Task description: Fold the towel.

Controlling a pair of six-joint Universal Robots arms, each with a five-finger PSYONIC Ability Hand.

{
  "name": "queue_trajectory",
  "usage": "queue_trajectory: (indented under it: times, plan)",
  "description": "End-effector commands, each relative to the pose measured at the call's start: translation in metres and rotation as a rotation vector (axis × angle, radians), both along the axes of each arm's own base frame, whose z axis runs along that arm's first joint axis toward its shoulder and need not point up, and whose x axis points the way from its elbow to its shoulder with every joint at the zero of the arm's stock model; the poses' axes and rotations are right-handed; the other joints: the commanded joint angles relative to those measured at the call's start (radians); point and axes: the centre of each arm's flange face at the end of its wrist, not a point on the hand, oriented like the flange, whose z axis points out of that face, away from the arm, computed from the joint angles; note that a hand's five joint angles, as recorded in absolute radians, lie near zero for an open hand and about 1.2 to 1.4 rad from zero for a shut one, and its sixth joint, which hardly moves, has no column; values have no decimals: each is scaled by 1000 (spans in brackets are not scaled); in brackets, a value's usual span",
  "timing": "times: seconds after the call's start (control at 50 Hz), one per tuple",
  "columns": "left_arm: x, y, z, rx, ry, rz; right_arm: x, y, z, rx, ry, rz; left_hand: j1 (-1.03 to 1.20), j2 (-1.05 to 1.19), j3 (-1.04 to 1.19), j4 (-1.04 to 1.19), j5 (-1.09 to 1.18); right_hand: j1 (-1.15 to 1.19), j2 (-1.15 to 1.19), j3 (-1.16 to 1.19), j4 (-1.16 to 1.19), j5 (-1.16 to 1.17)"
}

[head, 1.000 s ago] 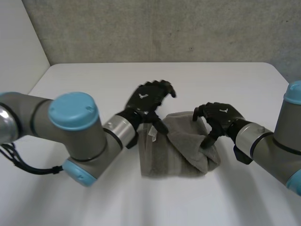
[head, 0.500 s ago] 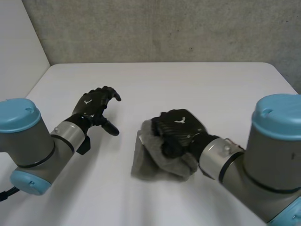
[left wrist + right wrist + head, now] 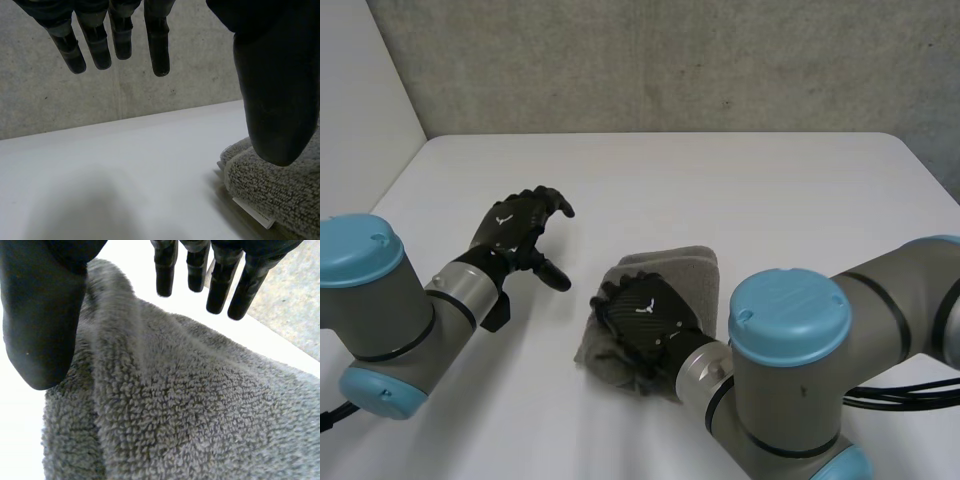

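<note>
grey towel [image 3: 685, 270], roughly folded on table [image 3: 720, 180]; right hand [image 3: 645, 318] spread over its near edge, left hand [image 3: 515, 228] relaxed, apart; step judged flattening, next likely needs squaring the layers.

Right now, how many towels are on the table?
1: the towel lies mid-table, partly under the right hand. A second could hide beneath it.

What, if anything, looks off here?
The towel is a lumpy bundle, not a flat fold: a raised ridge runs under the right hand, and its edges don't line up. The left hand hovers open, off it.
</note>
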Motion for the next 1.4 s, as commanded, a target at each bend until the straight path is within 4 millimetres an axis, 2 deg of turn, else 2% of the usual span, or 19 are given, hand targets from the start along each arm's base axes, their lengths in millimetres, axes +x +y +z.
queue_trajectory:
  times: [0.02, 0.18, 0.26, 0.36, 0.4, 0.48, 0.54, 0.58, 0.66, 0.94, 1.06, 1.14, 1.24, 1.28, 1.32, 1.34, 1.36, 1.38, 1.4]
  plan:
    - [-3, -1, 5, -16, 5, -7, -9, 4, 35, -18, -26, -7, -67, -56, -63, -68, -46, -138, -99, -109, -108, -73]
    - [-3, 0, 26, -71, 27, -8, -24, 16, 57, 30, 27, -9, -67, -56, -63, -68, -46, -138, -99, -109, -108, -73]
    - [-4, 3, 36, -88, 44, -15, -34, 13, 55, 75, 75, -40, -64, -53, -61, -65, -43, -138, -99, -109, -108, -73]
    - [-13, 14, 38, -68, 75, -48, -56, -8, 56, 99, 84, -134, -58, -47, -55, -59, -37, -138, -99, -109, -108, -73]
    - [-17, 18, 38, -60, 85, -64, -73, -30, 58, 88, 46, -227, -56, -45, -52, -56, -34, -138, -99, -109, -108, -73]
    - [-30, 30, 36, -49, 91, -114, -84, -49, 53, 72, -1, -301, -58, -47, -55, -59, -37, -138, -99, -109, -108, -73]
    - [-43, 44, 26, -24, 78, -182, -88, -54, 45, 116, -72, -355, -58, -47, -55, -59, -37, -138, -99, -109, -108, -73]
    - [-54, 54, 9, 21, 58, -238, -90, -55, 42, 143, -111, -377, -53, -42, -49, -53, -31, -138, -99, -109, -108, -73]
    - [-59, 58, -2, 41, 40, -266, -87, -56, 30, 210, -190, -407, -53, -42, -49, -53, -31, -138, -99, -109, -108, -73]
    - [-55, 62, -44, 46, -177, -295, -73, -72, -21, 306, -158, -440, -50, -39, -46, -50, -28, -138, -99, -109, -108, -73]
    - [-54, 57, -60, 31, -253, -298, -70, -75, -34, 314, -130, -454, -50, -39, -46, -50, -28, -138, -99, -109, -108, -73]
    - [-54, 54, -62, 36, -256, -296, -68, -78, -38, 303, -115, -475, -50, -39, -46, -50, -28, -138, -99, -109, -108, -73]
    - [-54, 54, -55, 38, -253, -293, -67, -80, -30, 287, -131, -472, -50, -39, -46, -50, -28, -138, -99, -109, -108, -73]
    - [-54, 53, -40, 7, -239, -289, -66, -81, -22, 269, -147, -470, -53, -42, -49, -53, -31, -138, -99, -109, -108, -73]
    - [-55, 52, -31, -9, -232, -286, -64, -85, 4, 219, -201, -461, -50, -39, -46, -50, -28, -138, -99, -109, -108, -73]
    - [-55, 52, -31, -9, -232, -285, -64, -85, 4, 219, -201, -461, -50, -39, -46, -50, -28, -138, -99, -109, -108, -73]
    - [-55, 51, -21, -25, -224, -283, -64, -86, 18, 194, -224, -455, -47, -36, -43, -47, -25, -138, -99, -109, -108, -73]
    - [-56, 51, -9, -37, -211, -282, -64, -86, 18, 194, -224, -455, -50, -39, -46, -50, -28, -138, -99, -109, -108, -73]
    - [-56, 51, -9, -37, -211, -282, -65, -87, 32, 171, -246, -452, -50, -39, -46, -50, -28, -138, -99, -109, -108, -73]
